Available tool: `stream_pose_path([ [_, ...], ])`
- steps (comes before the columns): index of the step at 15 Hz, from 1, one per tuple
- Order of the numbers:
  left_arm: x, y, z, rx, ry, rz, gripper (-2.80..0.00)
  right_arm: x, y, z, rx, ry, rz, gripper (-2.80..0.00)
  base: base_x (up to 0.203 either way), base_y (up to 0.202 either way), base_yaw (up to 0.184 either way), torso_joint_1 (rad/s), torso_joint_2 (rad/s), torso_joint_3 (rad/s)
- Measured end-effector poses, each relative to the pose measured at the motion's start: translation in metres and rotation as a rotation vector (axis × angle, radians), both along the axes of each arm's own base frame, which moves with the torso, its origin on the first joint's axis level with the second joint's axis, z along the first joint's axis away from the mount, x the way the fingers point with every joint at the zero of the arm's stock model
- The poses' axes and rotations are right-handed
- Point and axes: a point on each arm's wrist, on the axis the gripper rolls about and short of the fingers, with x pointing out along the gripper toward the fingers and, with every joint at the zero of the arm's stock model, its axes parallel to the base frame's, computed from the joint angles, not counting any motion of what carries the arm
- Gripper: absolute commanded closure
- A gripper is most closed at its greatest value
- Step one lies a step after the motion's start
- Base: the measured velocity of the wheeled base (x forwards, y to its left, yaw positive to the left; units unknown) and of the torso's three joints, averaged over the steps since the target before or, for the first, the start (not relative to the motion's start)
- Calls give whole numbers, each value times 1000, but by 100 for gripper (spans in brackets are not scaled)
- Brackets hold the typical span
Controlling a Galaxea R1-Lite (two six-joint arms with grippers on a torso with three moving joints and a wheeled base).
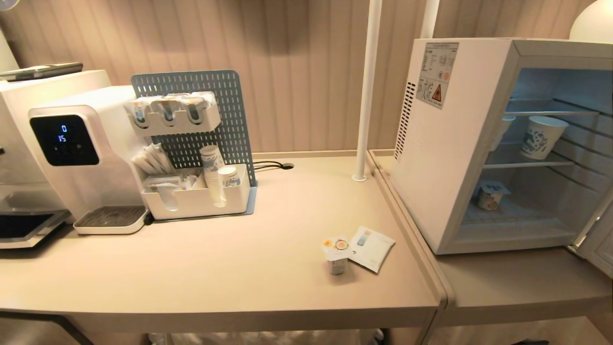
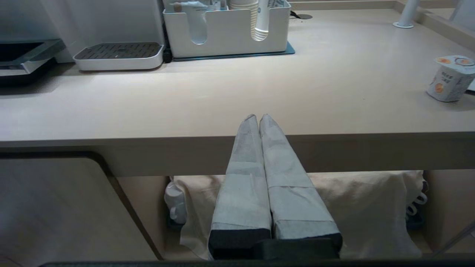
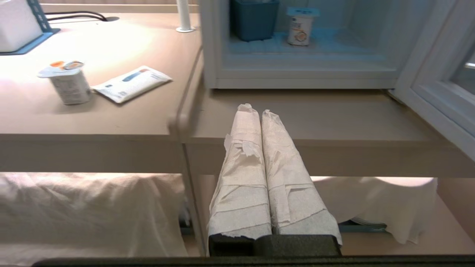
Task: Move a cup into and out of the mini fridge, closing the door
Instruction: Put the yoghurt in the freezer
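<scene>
A water dispenser [image 1: 81, 153] and a white organizer [image 1: 196, 196] stand far left on the table [image 1: 215, 268]; a yogurt cup [image 1: 337, 256] and packet [image 1: 371, 248] lie near its right edge. The mini fridge [image 1: 479, 143] stands right, door open, with a paper cup [image 1: 541, 137] on its middle shelf. The left gripper [image 2: 258, 118] and right gripper [image 3: 256, 110], fingers together and empty, hang at the table's near edge, well apart from the cup.

We see the mini fridge [image 1: 450, 143] open at right; a yogurt pot [image 1: 338, 256] and sachet [image 1: 371, 248] stand on the near worktop [image 1: 215, 268].
</scene>
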Motion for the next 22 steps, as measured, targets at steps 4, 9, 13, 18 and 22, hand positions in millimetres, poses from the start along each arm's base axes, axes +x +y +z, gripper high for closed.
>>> stream_pose_path([
  [4, 0, 0, 0, 1, 1, 0, 0, 0, 0, 0, 0, 0, -1, 0, 0, 191, 0, 3, 2, 1],
  [9, 0, 0, 0, 0, 1, 2, 0, 0, 0, 1, 0, -10, 0, 0, 0, 177, 0, 3, 2, 2],
  [13, 0, 0, 0, 0, 0, 2, 0, -8, 0, 34, 51, -33, 0, 0, 0, 20, -1, -2, 1, 2],
  [18, 0, 0, 0, -1, 0, 1, 0, 36, 3, 96, 142, 222, 131, 0, 0, 0, 0, 0, 0, 0],
  [22, 0, 0, 0, -1, 0, 1, 0, 129, 11, 84, 172, 548, 255, 0, 0, 0, 0, 0, 0, 0],
])
